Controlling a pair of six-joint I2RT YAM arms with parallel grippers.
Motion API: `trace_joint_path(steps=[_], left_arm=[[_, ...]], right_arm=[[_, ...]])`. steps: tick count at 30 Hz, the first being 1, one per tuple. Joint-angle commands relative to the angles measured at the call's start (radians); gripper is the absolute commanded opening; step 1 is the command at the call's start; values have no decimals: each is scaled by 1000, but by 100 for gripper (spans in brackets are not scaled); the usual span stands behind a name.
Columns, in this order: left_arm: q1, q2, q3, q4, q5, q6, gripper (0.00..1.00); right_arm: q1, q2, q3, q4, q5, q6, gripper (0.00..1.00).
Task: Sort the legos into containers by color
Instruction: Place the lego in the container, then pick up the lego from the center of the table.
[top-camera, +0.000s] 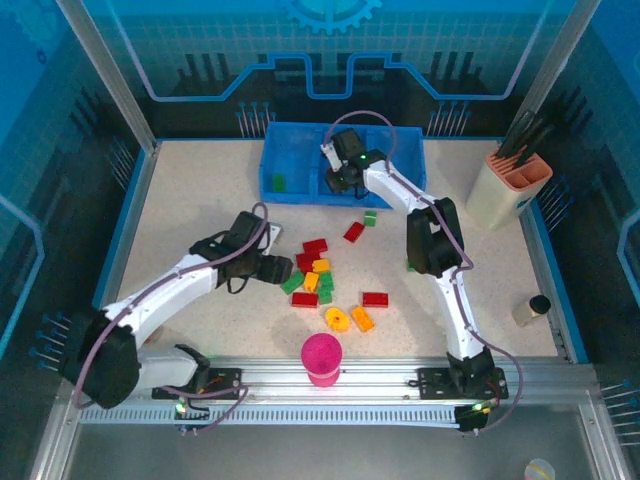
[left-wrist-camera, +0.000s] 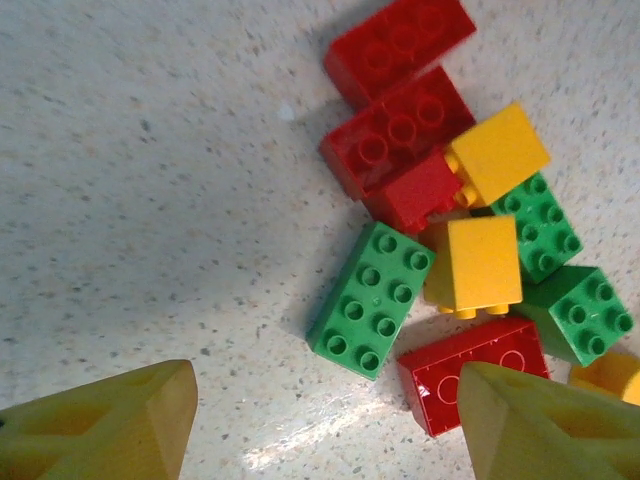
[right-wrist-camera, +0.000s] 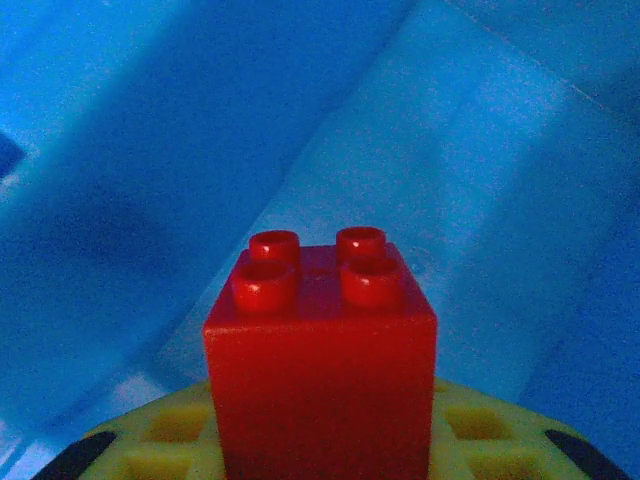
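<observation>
**Two arms sorting studded plastic bricks by colour.**
Your right jaws clamp a glossy red brick (right-wrist-camera: 320, 350), studs up, over what looks like the middle compartment of the smooth blue tray (top-camera: 295, 150), apparently ready to drop it. Your left jaws stand open over the speckled bench (left-wrist-camera: 150, 150), beside the pile (top-camera: 315, 280) of red, green and yellow bricks.
</observation>
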Motion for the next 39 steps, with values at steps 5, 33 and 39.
trace_joint_path(steps=[5, 33, 39], left_arm=[[-66, 110, 44, -7, -43, 30, 72], [-172, 458, 212, -189, -88, 31, 68], [-172, 441, 187, -218, -62, 11, 68]], right_arm=[[-5, -10, 3, 1, -47, 1, 44], [-24, -425, -333, 103, -75, 3, 64], [-46, -438, -352, 94, -58, 2, 64]])
